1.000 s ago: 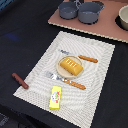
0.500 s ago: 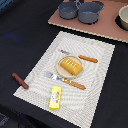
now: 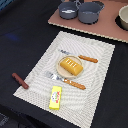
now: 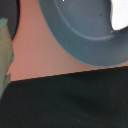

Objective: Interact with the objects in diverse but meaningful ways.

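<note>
We are seeing the orange-yellow bread block (image 3: 70, 66) sitting on a small plate (image 3: 61, 71) in the middle of a striped placemat (image 3: 95, 90). The yellow packet (image 3: 55, 97) is lying near the mat's edge, its printing too blurred to read. The brown stick (image 3: 20, 80) is resting on the dark counter (image 3: 20, 45) with one end over the mat's edge. Two grey-blue pots (image 3: 90, 12) are standing on a pink board (image 3: 100, 27); one pot's rim is filling the wrist view (image 4: 75, 35). One finger of the pincer is showing at the left edge of the wrist view.

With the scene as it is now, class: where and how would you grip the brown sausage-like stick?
Grip the brown sausage-like stick at its middle, coming from above with the jaws across its narrow width. It lies flat on the dark cloth, with one end on the placemat's edge, so both sides look free.
</note>
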Tool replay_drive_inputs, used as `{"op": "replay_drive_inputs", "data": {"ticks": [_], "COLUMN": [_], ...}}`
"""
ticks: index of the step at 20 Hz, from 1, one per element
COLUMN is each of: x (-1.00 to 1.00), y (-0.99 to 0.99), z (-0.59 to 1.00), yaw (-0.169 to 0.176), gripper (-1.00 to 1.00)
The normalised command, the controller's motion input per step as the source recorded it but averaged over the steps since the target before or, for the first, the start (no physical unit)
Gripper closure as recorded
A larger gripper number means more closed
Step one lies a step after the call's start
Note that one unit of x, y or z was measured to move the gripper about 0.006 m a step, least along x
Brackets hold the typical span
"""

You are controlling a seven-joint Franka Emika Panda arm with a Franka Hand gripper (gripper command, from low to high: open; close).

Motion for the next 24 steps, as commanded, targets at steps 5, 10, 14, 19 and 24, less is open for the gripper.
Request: {"op": "replay_drive_inputs", "data": {"ticks": [5, 10, 14, 19, 24], "x": [0.27, 0.28, 0.22, 0.17, 0.15], "y": [-0.39, -0.80, -0.94, -0.95, -0.97], "z": [0.81, 0.41, 0.08, -0.08, -0.14], "yaw": [-0.010, -0.019, 0.000, 0.000, 0.000], "gripper": [-1.00, -1.00, -1.00, -1.00, -1.00]}}
